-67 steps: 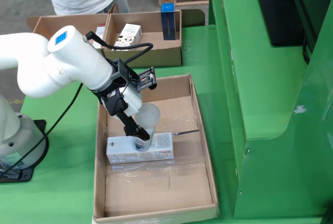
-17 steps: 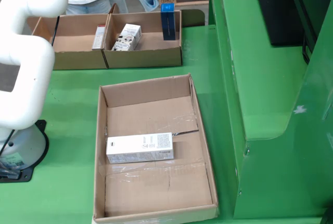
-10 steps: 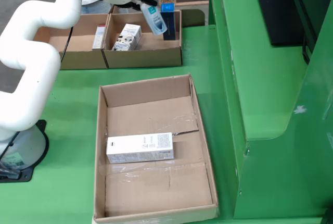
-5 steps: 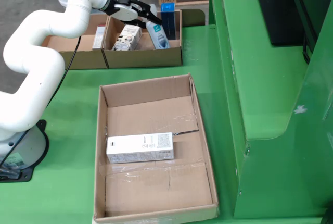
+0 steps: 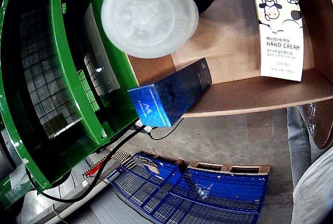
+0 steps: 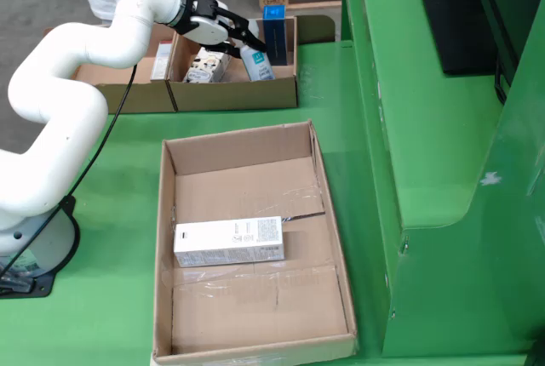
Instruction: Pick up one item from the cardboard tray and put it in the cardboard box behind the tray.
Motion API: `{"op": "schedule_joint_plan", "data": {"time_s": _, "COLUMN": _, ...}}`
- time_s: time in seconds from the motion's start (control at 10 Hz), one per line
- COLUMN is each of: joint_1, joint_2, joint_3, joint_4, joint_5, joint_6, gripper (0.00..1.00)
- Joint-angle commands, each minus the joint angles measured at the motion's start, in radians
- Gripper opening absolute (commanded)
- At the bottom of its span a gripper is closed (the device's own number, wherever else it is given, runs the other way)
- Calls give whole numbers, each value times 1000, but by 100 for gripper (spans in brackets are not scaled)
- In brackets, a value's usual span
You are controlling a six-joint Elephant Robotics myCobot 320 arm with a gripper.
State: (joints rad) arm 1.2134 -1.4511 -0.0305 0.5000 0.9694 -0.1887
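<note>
In the fixed view my gripper (image 6: 247, 44) reaches down into the cardboard box (image 6: 234, 92) behind the tray and is shut on a translucent bottle (image 6: 256, 65). The bottle hangs tilted inside the box, just left of an upright dark blue carton (image 6: 274, 34). The wrist view shows the bottle's round white base (image 5: 150, 14) close up, above the box floor (image 5: 234, 47), with the blue carton (image 5: 171, 99) beside it. A white carton (image 6: 228, 243) lies in the cardboard tray (image 6: 164, 247) in front.
A hand cream carton (image 6: 207, 64) (image 5: 278, 26) lies in the same box. A second box (image 6: 128, 94) to its left holds a small carton (image 6: 160, 61). A green machine housing (image 6: 426, 128) borders the right side. Blue pallets (image 5: 208, 187) stand beyond the box.
Over the earlier frames the bottle was lifted out of the tray and carried back over the box. In the last half second it sank a little lower into the box.
</note>
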Motion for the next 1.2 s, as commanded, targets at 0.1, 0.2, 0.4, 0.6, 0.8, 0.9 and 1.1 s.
{"op": "schedule_joint_plan", "data": {"time_s": 0.1, "joint_1": -7, "joint_2": 34, "joint_3": 31, "joint_4": 12, "joint_5": -14, "joint_6": 0, "gripper": 0}}
{"op": "schedule_joint_plan", "data": {"time_s": 0.2, "joint_1": -7, "joint_2": 34, "joint_3": 31, "joint_4": 12, "joint_5": -14, "joint_6": 0, "gripper": 0}}
{"op": "schedule_joint_plan", "data": {"time_s": 0.4, "joint_1": -7, "joint_2": 34, "joint_3": 31, "joint_4": 12, "joint_5": -14, "joint_6": 0, "gripper": 10}}
{"op": "schedule_joint_plan", "data": {"time_s": 0.6, "joint_1": -7, "joint_2": 34, "joint_3": 31, "joint_4": 12, "joint_5": -14, "joint_6": 0, "gripper": 30}}
{"op": "schedule_joint_plan", "data": {"time_s": 0.8, "joint_1": -7, "joint_2": 34, "joint_3": 31, "joint_4": 12, "joint_5": -14, "joint_6": 0, "gripper": 50}}
{"op": "schedule_joint_plan", "data": {"time_s": 0.9, "joint_1": -7, "joint_2": 34, "joint_3": 31, "joint_4": 12, "joint_5": -14, "joint_6": 0, "gripper": 60}}
{"op": "schedule_joint_plan", "data": {"time_s": 1.1, "joint_1": -7, "joint_2": 34, "joint_3": 31, "joint_4": 12, "joint_5": -14, "joint_6": 1, "gripper": 80}}
